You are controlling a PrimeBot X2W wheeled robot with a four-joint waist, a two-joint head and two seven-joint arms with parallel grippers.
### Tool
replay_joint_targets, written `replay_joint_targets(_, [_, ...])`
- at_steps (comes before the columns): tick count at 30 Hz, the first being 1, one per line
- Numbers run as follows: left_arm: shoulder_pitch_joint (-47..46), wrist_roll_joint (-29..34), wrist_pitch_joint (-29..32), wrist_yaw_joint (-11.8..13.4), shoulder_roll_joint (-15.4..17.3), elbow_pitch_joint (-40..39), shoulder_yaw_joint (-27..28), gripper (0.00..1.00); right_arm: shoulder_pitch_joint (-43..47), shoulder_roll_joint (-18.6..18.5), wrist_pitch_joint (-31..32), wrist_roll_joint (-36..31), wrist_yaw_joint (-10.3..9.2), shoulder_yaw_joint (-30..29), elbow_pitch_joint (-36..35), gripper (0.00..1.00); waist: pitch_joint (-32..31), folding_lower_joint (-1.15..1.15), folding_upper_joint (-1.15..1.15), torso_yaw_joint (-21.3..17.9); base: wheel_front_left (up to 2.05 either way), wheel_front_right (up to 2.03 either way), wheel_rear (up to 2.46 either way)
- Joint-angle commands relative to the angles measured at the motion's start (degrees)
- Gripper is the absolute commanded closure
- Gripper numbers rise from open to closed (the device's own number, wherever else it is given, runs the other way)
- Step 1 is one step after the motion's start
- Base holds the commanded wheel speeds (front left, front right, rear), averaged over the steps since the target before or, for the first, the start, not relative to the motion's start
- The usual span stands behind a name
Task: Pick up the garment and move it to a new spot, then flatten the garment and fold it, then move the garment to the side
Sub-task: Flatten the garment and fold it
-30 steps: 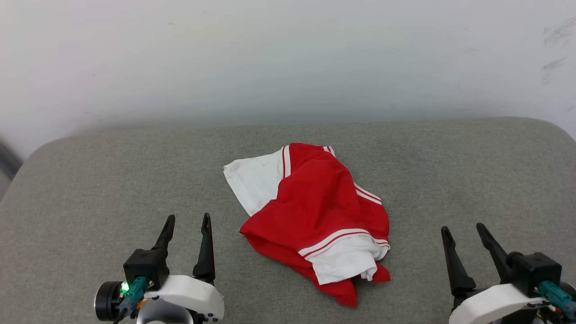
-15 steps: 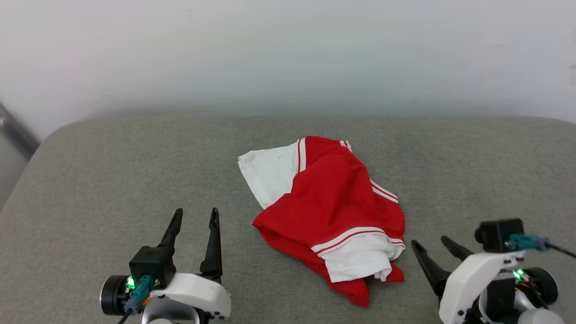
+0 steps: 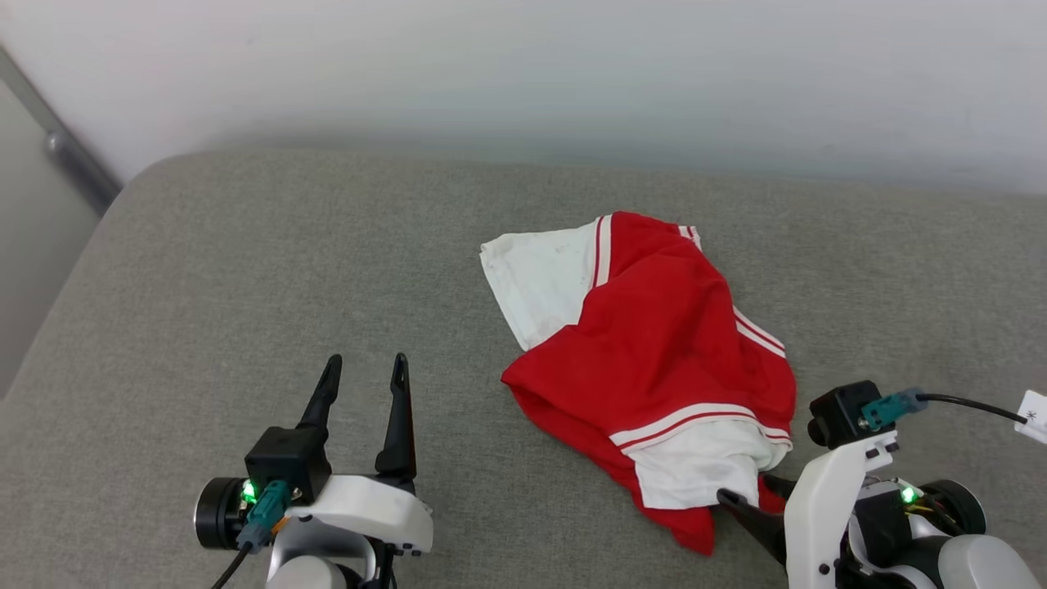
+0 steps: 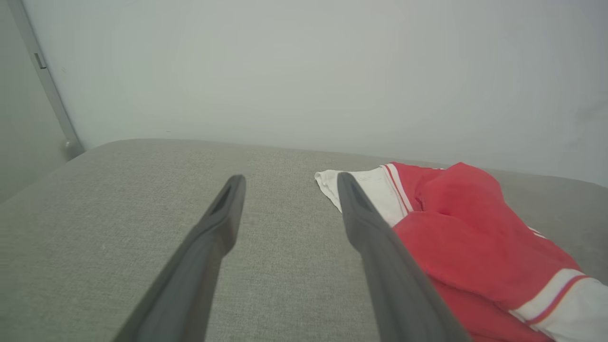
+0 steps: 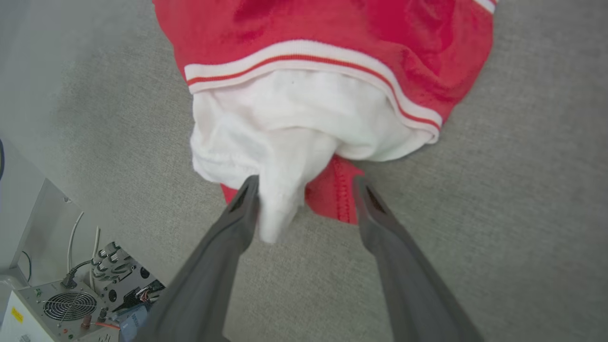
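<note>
crumpled garment (image 3: 654, 352), right end effector (image 5: 305, 183) (spread wide) astride its edge

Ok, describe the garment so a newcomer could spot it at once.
Look at the grey cushion by the pale wall. Right of its centre lies the garment, crumpled. Bright red, white sleeves and striped trim set it apart from the plain grey.

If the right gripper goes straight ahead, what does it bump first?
Probably the garment: its white sleeve and red hem lie right between the open fingers of the right gripper.
</note>
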Motion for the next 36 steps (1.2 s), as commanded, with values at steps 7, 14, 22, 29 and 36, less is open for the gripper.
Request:
replay_joint_targets(7, [-1.5, -0.3, -0.9, -0.3, -0.5, 1.1, 0.0, 0.0, -2.8, -1.6, -1.1, -0.1, 0.0, 0.0, -2.0, 1.0, 1.2, 0.0, 0.0, 0.9, 0.0, 0.0, 0.0])
replay_joint_targets(14, [-1.4, -0.5, -1.2, -0.2, -0.4, 1.7, 0.7, 0.0, -7.2, -5.6, -4.3, -3.6, 0.0, -2.7, -6.3, 1.0, 0.5, 0.0, 0.0, -1.6, 0.0, 0.0, 0.0])
replay_joint_targets(22, [-0.6, -1.1, -1.3, 0.0, -0.2, 2.0, 0.7, 0.0, -2.0, -6.4, -5.7, -6.0, -0.01, -14.2, -4.7, 1.0, -0.1, 0.0, 0.0, -5.0, 0.0, 0.0, 0.0])
replay_joint_targets(29, [-0.6, -1.3, -0.6, 0.0, 0.0, 2.2, 0.2, 0.0, 9.6, -1.3, -10.1, -5.7, -0.01, -18.3, 5.6, 1.0, -0.7, 0.0, 0.0, -6.5, 0.0, 0.0, 0.0])
replay_joint_targets(36, [0.5, -1.6, 0.2, 0.4, 0.8, 2.0, 0.3, 0.0, 11.0, 1.8, -21.6, -4.5, -0.02, -17.5, 13.7, 0.0, -1.8, 0.0, 0.0, -7.7, 0.0, 0.0, 0.0])
